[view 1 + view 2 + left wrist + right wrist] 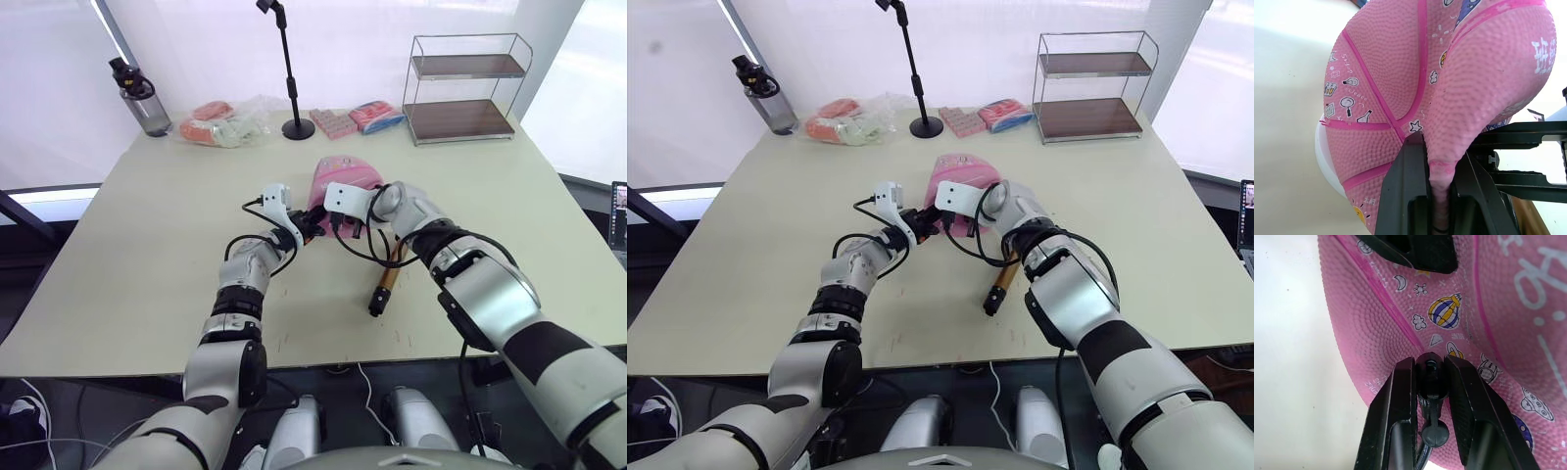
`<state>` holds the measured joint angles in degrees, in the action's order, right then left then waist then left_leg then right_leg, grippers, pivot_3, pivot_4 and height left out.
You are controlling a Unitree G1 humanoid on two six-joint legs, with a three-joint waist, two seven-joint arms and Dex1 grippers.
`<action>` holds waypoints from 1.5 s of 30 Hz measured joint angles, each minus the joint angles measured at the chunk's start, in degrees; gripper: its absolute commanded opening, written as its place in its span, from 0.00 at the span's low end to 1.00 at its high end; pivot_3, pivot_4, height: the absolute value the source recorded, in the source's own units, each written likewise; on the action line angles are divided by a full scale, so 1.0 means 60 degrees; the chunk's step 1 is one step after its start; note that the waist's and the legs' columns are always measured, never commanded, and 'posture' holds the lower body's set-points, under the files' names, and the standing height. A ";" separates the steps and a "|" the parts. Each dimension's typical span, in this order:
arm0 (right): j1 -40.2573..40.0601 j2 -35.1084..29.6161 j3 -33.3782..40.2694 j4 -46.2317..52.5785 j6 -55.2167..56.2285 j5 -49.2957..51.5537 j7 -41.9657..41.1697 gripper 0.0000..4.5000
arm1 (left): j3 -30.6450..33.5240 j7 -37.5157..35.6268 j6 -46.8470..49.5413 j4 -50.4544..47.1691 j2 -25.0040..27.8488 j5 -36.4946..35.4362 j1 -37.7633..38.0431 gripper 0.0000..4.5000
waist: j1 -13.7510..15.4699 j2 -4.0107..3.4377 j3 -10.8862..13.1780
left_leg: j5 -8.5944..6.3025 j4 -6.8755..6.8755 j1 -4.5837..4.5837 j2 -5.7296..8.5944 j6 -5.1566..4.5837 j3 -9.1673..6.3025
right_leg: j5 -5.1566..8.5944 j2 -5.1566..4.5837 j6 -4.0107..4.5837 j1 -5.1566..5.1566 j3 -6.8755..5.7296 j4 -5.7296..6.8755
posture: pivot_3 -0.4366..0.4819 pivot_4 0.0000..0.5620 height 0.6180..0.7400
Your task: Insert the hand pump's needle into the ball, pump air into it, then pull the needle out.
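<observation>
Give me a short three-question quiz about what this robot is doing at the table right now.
1. True or false: the ball is fully round.
2. What does the left hand pinch?
A. the bottle
B. a fold of the ball
C. the wire shelf
3. What does the right hand hold against the ball?

Key:
1. False; it sags.
2. B
3. The black fitting of the hand pump's hose; the hand pump lies on the table.

ball (1400, 73): I see pebbled pink, darker pink seams, small cartoon prints, white text
pump (384, 282): gold-bronze barrel, black end cap
tabletop (127, 255): pale cream
right gripper (1429, 377): black fingers
</observation>
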<state>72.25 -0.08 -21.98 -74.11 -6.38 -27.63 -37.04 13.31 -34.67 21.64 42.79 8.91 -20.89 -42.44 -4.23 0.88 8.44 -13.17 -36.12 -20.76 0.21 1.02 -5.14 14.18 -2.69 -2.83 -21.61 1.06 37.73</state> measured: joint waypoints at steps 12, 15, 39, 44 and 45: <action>-0.0160 0.0074 0.0499 0.0000 -0.0302 0.0359 0.0255 0.09 | 0.0000 0.0089 0.0077 -0.0170 -0.0002 -0.0105 0.0096 0.00 | -0.0004 0.0001 -0.0001 | 0.0000 0.0028 0.0009 -0.0003 0.0000 0.0001 | 0.0009 0.0000 0.0012 -0.0003 -0.0001 -0.0005 | 0.48 0.27 0.93; -0.0185 0.0098 0.0730 0.0000 -0.0408 0.0509 0.0338 0.09 | 0.0000 0.0104 0.0078 -0.0183 -0.0001 -0.0108 0.0106 0.00 | -0.0003 0.0002 -0.0001 | 0.0000 0.0029 0.0008 -0.0003 0.0000 0.0000 | 0.0009 0.0001 0.0013 -0.0004 -0.0001 -0.0007 | 0.48 0.27 0.93; -0.0512 0.0669 0.3467 0.0006 -0.2074 0.2581 0.1584 0.09 | 0.0046 0.0128 0.0261 -0.0570 0.0073 -0.0195 0.0399 0.00 | -0.0183 0.0005 -0.0003 | -0.0001 0.0061 0.0017 -0.0004 0.0001 -0.0026 | 0.0016 0.0006 0.0024 -0.0005 0.0003 -0.0016 | 0.48 0.27 0.93; -0.0538 0.0753 0.3844 0.0013 -0.2344 0.2884 0.1912 0.09 | 0.0045 0.0180 0.0272 -0.0591 0.0055 -0.0205 0.0419 0.00 | -0.0190 0.0006 -0.0004 | -0.0001 0.0063 0.0019 -0.0004 0.0001 -0.0028 | 0.0022 0.0007 0.0034 -0.0006 0.0004 -0.0016 | 0.48 0.27 0.93; -0.0537 0.0771 0.3945 0.0013 -0.2435 0.2992 0.2005 0.09 | 0.0045 0.0184 0.0273 -0.0592 0.0046 -0.0208 0.0424 0.00 | -0.0192 0.0006 -0.0004 | -0.0001 0.0063 0.0020 -0.0004 0.0001 -0.0028 | 0.0022 0.0008 0.0036 -0.0007 0.0004 -0.0017 | 0.48 0.27 0.93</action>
<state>69.03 4.55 1.69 -74.03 -20.99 -9.67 -25.01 13.58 -33.57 23.28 39.24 9.18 -22.14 -39.89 -5.39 0.91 8.42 -13.17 -35.74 -20.64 0.19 1.03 -5.31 14.32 -2.64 -2.62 -21.65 1.08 37.63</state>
